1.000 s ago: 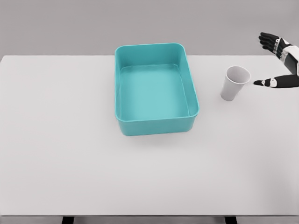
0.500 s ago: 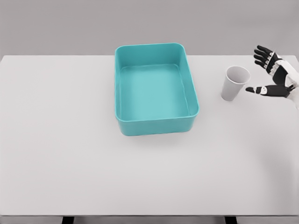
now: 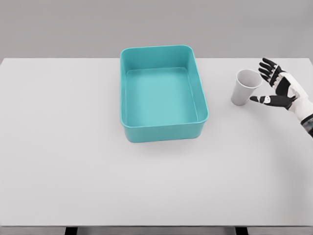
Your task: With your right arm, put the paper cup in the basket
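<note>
A white paper cup (image 3: 245, 87) stands upright on the table, right of the teal basket (image 3: 163, 125). The basket is rectangular, open-topped and holds nothing. My right hand (image 3: 261, 81) comes in from the right edge and hovers just right of the cup, palm facing it. Its black fingers are spread open, the thumb low beside the cup's wall and the other fingers near the rim. A small gap still shows between hand and cup. My left arm is out of view.
The white table (image 3: 73, 161) spans the whole view, its far edge running behind the basket and its front edge near the bottom of the picture. A plain grey wall lies beyond.
My right hand has moved left and slightly down toward the cup, from near the right edge to right beside it. Cup and basket have not moved.
</note>
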